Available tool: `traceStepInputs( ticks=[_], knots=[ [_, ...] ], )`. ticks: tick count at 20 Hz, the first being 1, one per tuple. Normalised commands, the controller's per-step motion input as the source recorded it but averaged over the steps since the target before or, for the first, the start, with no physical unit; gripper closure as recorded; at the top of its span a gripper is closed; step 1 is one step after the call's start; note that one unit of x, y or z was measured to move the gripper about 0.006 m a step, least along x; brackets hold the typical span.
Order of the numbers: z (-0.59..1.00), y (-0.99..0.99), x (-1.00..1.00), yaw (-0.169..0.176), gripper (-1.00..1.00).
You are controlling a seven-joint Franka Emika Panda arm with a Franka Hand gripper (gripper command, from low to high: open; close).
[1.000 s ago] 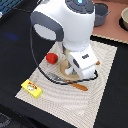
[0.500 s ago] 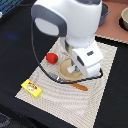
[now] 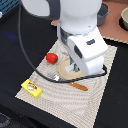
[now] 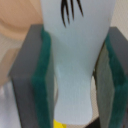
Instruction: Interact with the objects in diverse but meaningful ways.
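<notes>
In the wrist view my gripper (image 4: 75, 80) is shut on a pale, flat white fish (image 4: 75, 55) with black fin marks, held between the green pads (image 4: 42, 95). In the exterior view the gripper (image 3: 75, 66) hangs low over the tan plate (image 3: 64, 68), mostly hidden by the arm's white hand, and the fish's white tail end shows over the plate, left of the hand. A red tomato (image 3: 51, 58) lies beside the plate toward the exterior view's left. A yellow box with red marks (image 3: 31, 88) lies near the mat's front left corner. The light-blue carton is out of view.
A beige mat (image 3: 95, 100) lies on the black table. Orange-handled cutlery (image 3: 78, 86) lies in front of the plate, with a fork (image 3: 49, 76) beside it. A grey pot (image 3: 102, 12) and a bowl (image 3: 124, 17) stand at the back right.
The arm's hand has shifted slightly toward the exterior view's right over the plate. The tomato, the yellow box and the cutlery have not moved.
</notes>
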Motion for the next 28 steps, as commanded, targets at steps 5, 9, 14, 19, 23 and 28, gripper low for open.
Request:
traceStepInputs(
  ticks=[5,9,14,19,23,28],
  knots=[
    [0.02,-0.83,0.26,-0.067,1.00],
    [0.00,-0.52,0.38,-0.103,1.00],
    [-0.08,0.01,0.43,-0.031,1.00],
    [-0.21,0.04,0.23,-0.004,1.00],
    [-0.25,0.03,0.09,0.000,1.00],
    [-0.23,0.00,0.01,0.000,1.00]
  ],
)
